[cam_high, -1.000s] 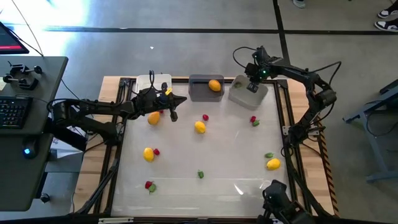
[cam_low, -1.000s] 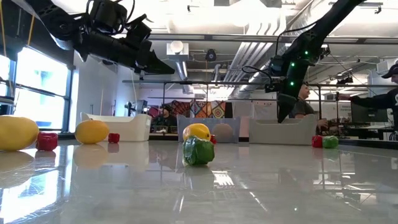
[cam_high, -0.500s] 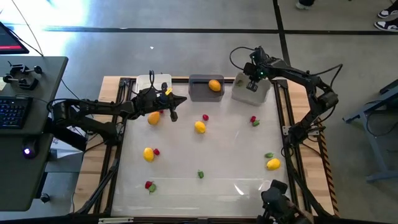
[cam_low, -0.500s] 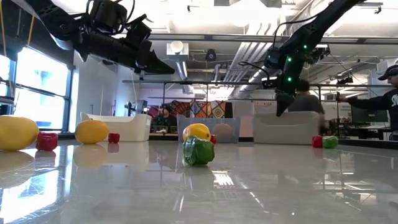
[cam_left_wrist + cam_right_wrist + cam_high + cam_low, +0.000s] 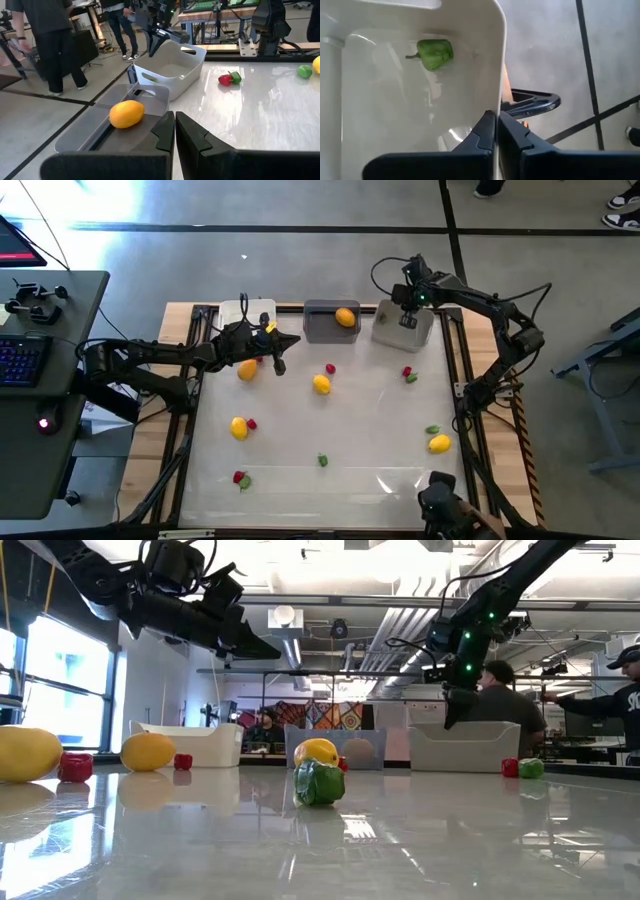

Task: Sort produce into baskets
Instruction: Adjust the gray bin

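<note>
Three baskets stand along the table's far edge: white [image 5: 247, 313], dark grey [image 5: 331, 321] with an orange fruit [image 5: 345, 317] inside, and light grey [image 5: 403, 325] with a green piece [image 5: 434, 53] inside. My right gripper [image 5: 407, 317] is shut on the light grey basket. My left gripper [image 5: 279, 352] is shut and empty, above the table beside an orange fruit [image 5: 247, 370] in front of the white basket. Yellow fruits [image 5: 321, 384], red bits [image 5: 330, 368] and green bits [image 5: 322, 460] lie scattered on the table. My right gripper holds the light grey basket by one wall [image 5: 496, 95], just below its rim, with one finger inside the basket and one outside. The fingers come from above, pointing down. The basket sits upright with its bottom on the table.
More produce lies at the right [image 5: 439, 443], [image 5: 407, 372] and at the near left [image 5: 239, 427], [image 5: 240, 478]. The middle of the table's near half is bare but for a green bit. People stand in the room beyond the far edge [image 5: 510, 700].
My right gripper has risen a little, keeping its hold on the light grey basket. The basket has slid and turned a little but is still askew beside the dark grey basket.
</note>
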You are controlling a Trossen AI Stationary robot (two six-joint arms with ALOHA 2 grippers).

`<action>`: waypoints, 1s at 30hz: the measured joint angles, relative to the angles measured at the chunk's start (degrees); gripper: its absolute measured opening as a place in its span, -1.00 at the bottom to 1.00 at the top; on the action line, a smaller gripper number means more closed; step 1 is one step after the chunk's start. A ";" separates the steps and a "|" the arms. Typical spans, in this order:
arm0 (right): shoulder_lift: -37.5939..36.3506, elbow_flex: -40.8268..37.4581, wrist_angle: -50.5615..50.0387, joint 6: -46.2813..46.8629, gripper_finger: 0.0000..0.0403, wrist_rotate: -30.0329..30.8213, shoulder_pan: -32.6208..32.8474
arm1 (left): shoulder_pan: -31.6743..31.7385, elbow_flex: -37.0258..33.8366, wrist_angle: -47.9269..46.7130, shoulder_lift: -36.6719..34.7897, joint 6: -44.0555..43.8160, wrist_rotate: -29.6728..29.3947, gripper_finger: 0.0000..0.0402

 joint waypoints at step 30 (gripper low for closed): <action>-11.79 -8.89 3.94 24.91 -0.93 -10.65 9.95 | -0.37 0.00 -0.73 0.00 -2.51 -0.02 -0.99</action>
